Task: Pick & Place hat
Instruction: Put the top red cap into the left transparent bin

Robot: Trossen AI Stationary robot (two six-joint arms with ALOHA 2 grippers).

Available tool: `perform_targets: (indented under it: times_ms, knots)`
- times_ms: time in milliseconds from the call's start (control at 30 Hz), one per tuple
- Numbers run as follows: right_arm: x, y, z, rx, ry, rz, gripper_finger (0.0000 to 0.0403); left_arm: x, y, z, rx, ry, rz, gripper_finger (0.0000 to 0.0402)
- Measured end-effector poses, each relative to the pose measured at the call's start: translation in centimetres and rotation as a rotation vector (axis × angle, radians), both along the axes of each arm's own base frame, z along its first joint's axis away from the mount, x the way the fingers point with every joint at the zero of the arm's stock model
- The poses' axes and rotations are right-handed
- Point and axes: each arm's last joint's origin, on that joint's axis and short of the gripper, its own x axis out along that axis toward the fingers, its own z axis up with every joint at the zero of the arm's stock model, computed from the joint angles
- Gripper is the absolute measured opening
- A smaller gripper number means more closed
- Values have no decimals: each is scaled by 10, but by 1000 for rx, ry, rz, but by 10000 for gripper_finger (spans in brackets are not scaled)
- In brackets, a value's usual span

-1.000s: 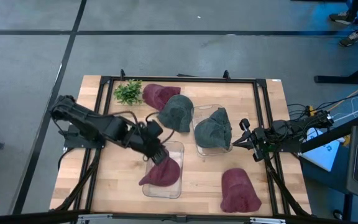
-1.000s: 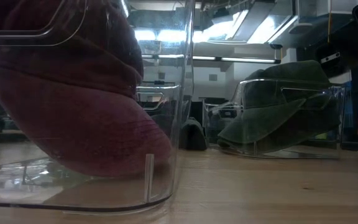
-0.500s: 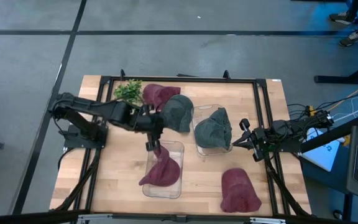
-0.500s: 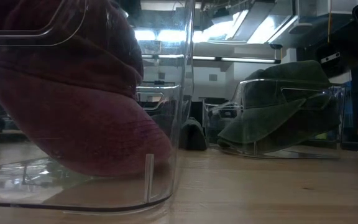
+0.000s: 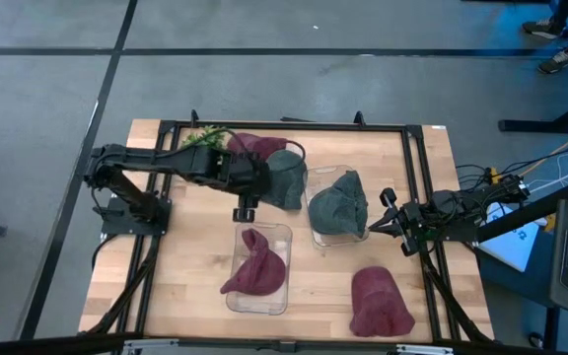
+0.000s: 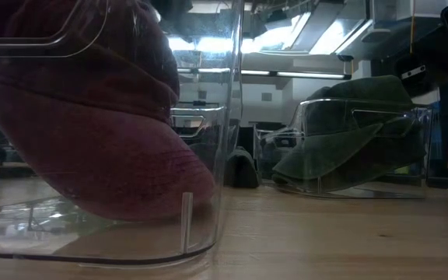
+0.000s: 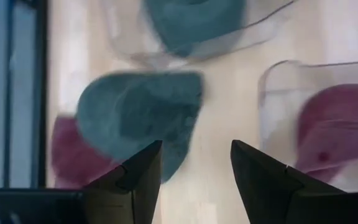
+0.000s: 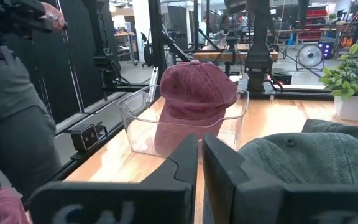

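A maroon hat lies in the near clear bin, filling it. My left gripper hovers open over the bare wood just beyond that bin's far edge, touching nothing. Beside it, a green hat rests on the table, overlapping another maroon hat. A second green hat sits in the far clear bin. A third maroon hat lies on the table near the front right. My right gripper waits shut at the table's right side.
A small green plant stands at the far left corner. A black frame rail runs around the table. Bare wood lies at the near left and between the bins. A person stands beyond the table.
My left gripper has drawn away from the maroon hat in the near bin, moving toward the far edge, and the arm has swung with it. The hat stays in the bin, its cloth lying as it did before.
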Motion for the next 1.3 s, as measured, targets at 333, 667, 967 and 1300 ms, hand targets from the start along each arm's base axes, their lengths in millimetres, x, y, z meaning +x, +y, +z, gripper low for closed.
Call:
perform_targets:
  times_ms: [333, 667, 967, 1300]
  knots:
    - [0, 0, 0, 0, 0, 0, 26, -7, 24, -5, 98, 89, 50, 171]
    - [0, 0, 0, 0, -1, 0, 26, -7, 78, -37, 81, 90, 212, 166]
    - [0, 0, 0, 0, 0, 0, 26, -13, 92, -89, 150, 202, 4, 160]
    - [0, 0, 0, 0, -1, 0, 26, -18, 108, -126, 372, 278, -276, 161]
